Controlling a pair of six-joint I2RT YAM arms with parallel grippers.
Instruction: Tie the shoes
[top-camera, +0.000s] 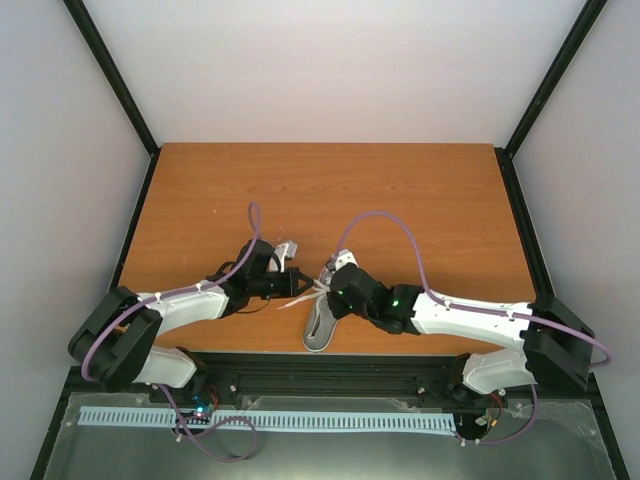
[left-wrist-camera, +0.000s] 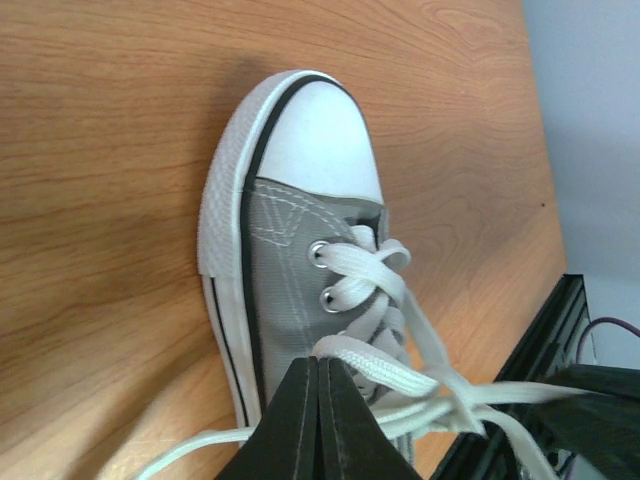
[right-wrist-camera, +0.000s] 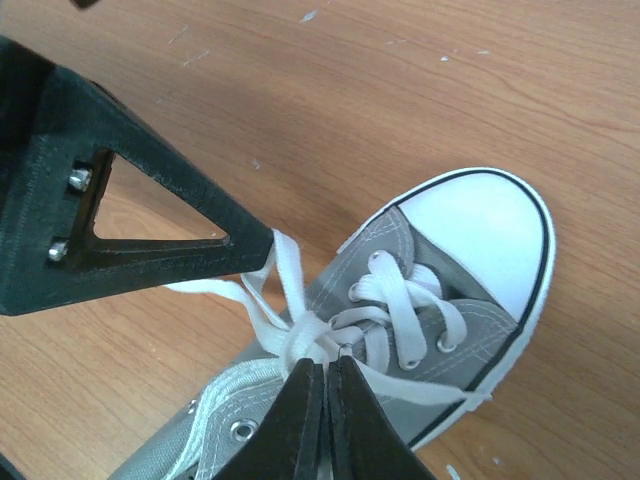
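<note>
top external: sneaker near the table's front edge, both claws pinched on its laces

the grey sneaker lies on the wooden table close to the near edge, between the two arms and partly hidden under their wrists. in the left wrist view the left gripper has its jaws pressed together, with a strand of the white laces caught at the tips. the white toe cap sits beyond. in the right wrist view the right gripper is likewise closed narrow, nipping the laces where they cross above the eyelets. the left one's tip holds a strand drawn off to the shoe's side. a loose lace end trails on the wood.
</note>
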